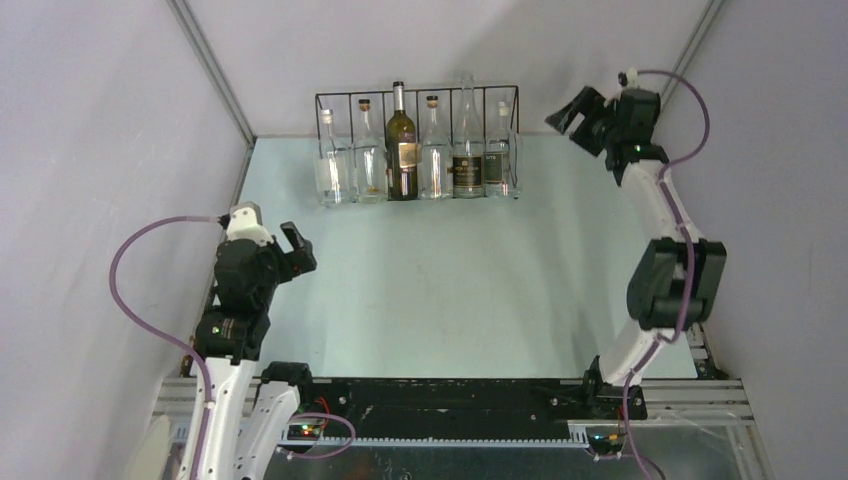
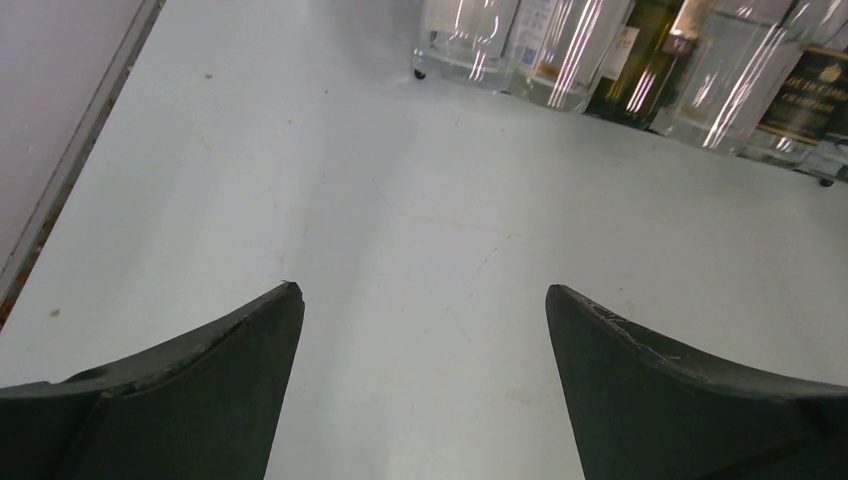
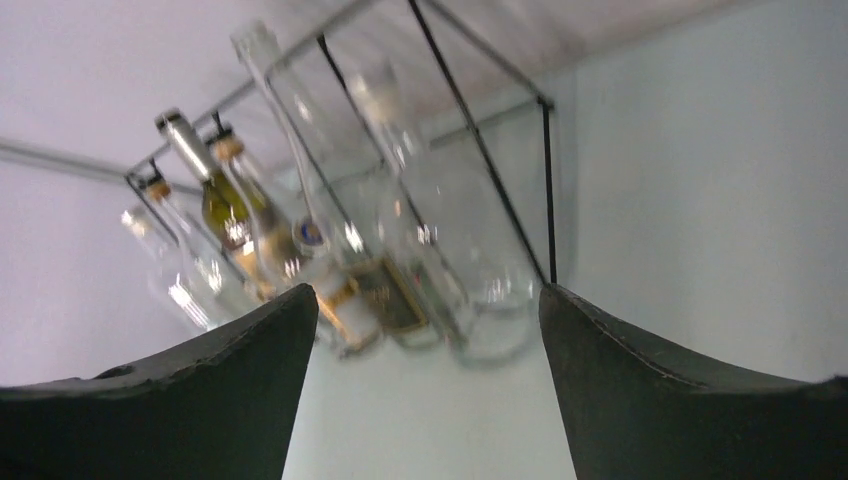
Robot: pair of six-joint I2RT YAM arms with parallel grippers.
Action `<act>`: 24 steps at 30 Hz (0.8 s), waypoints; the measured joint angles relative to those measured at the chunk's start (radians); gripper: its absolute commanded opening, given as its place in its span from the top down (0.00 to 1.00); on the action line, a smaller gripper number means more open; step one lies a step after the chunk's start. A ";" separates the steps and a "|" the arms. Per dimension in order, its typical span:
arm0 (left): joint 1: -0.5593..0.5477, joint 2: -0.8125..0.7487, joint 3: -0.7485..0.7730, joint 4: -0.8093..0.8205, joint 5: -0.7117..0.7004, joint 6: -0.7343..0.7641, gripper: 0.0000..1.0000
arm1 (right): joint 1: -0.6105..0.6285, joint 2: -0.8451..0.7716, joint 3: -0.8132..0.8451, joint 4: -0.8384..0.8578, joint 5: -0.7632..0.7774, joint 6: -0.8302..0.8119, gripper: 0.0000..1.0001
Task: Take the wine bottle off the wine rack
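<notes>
1. Jaws of the right gripper (image 3: 430,300) stand wide and empty, upper right of the top view, near the rack (image 1: 449,91).
2. Left gripper (image 2: 425,290): wide too, lower left.
3. Dark bottle (image 1: 402,150) sits third from left in the rack.
4. Approach step, I judge; next I line up on its neck.

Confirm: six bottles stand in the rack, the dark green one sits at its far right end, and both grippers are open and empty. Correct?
Not quite. The top external view shows the dark green bottle third from the left in the wine rack, not at its right end. The rest stands: six bottles, and the left gripper and right gripper are open and empty.
</notes>
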 measured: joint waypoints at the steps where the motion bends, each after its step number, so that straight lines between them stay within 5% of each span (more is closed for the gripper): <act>1: 0.000 -0.001 -0.010 -0.003 -0.002 0.002 0.02 | 0.003 0.052 0.075 -0.002 0.009 -0.013 0.19; 10: 0.000 -0.005 -0.037 -0.021 -0.011 0.007 0.02 | 0.047 0.448 0.613 -0.050 0.065 -0.163 0.33; 24: -0.003 0.018 -0.043 -0.016 -0.011 0.007 0.02 | 0.110 0.669 0.721 0.029 0.066 -0.260 0.43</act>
